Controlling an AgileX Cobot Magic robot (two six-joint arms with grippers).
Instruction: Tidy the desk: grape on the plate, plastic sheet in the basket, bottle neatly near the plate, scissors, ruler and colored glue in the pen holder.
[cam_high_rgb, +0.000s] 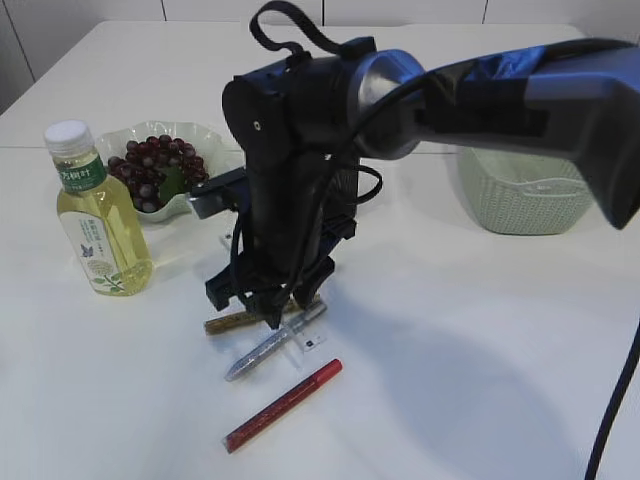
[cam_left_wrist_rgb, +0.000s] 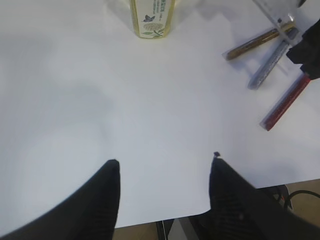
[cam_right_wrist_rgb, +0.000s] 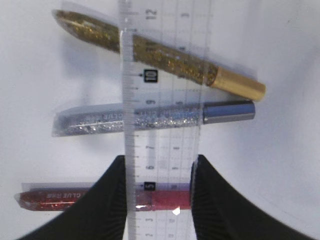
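We see the right gripper (cam_right_wrist_rgb: 159, 192) straddling the clear ruler (cam_right_wrist_rgb: 162, 100), which it holds above three glue pens (cam_right_wrist_rgb: 155, 117) — tight there. Left of the pens, bare table (cam_left_wrist_rgb: 100, 100) lies open up to the bottle (cam_high_rgb: 95, 215).
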